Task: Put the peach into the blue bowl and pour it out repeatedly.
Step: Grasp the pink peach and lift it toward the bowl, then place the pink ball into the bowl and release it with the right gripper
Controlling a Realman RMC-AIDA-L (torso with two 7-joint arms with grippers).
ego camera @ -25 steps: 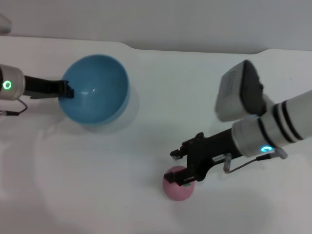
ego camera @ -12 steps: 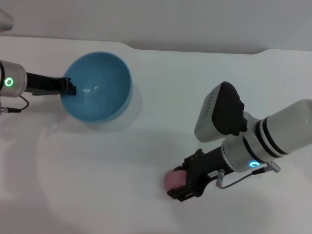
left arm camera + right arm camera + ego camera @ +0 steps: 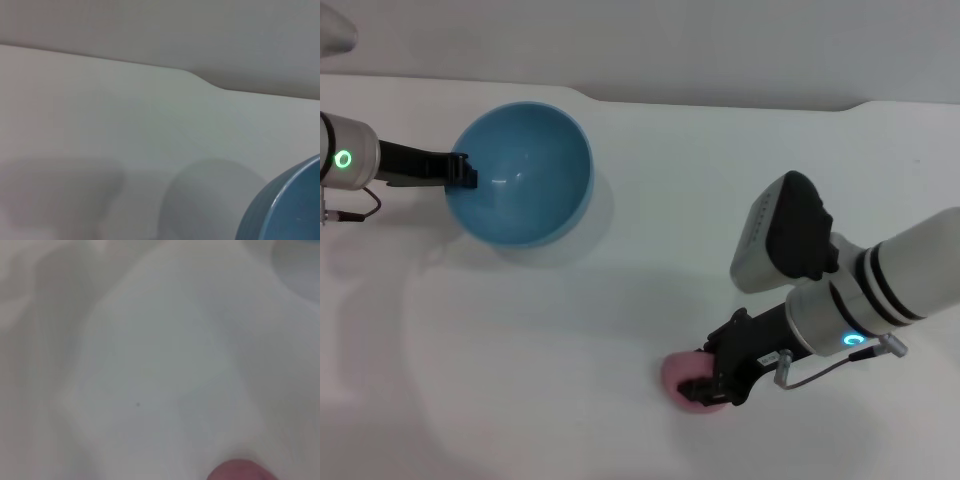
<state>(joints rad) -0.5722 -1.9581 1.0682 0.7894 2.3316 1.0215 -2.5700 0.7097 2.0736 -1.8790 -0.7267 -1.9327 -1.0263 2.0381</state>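
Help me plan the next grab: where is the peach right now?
In the head view the peach lies on the white table, near front and right of centre, at the right gripper, far from the blue bowl.

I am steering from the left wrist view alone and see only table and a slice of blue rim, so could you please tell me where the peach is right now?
Observer: The peach lies on the table at the near right, far from the blue bowl.
Operator: Thank you. Is the right gripper on it?
Observer: Yes, the right gripper is down at the peach with its fingers around the fruit.
Operator: And is the bowl being held?
Observer: The left gripper pinches the bowl's left rim; the bowl has nothing inside.
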